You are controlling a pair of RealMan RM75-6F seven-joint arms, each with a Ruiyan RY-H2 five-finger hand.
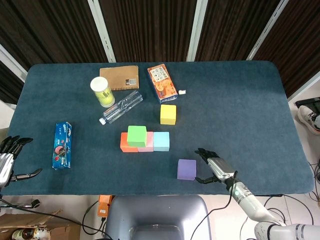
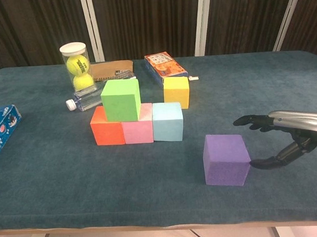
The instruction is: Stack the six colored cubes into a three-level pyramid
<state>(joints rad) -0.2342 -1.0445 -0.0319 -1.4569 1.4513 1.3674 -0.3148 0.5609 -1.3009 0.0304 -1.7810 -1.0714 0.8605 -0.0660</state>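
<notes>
The right hand [image 2: 284,137] hangs low over the dark blue cloth-covered desk [image 1: 240,100], fingers spread and holding nothing, just beside the purple foam cube [image 2: 226,159] with its thumb tip touching it. That cube sits alone near the front edge. Behind it, an orange cube [image 2: 106,132], a pink cube [image 2: 138,130] and a light blue cube [image 2: 167,122] stand in a touching row, with a green cube [image 2: 121,99] resting on the orange and pink ones. A yellow cube [image 2: 176,91] stands apart, further back. The left hand [image 1: 7,159] is over the desk's left edge, released, fingers apart.
</notes>
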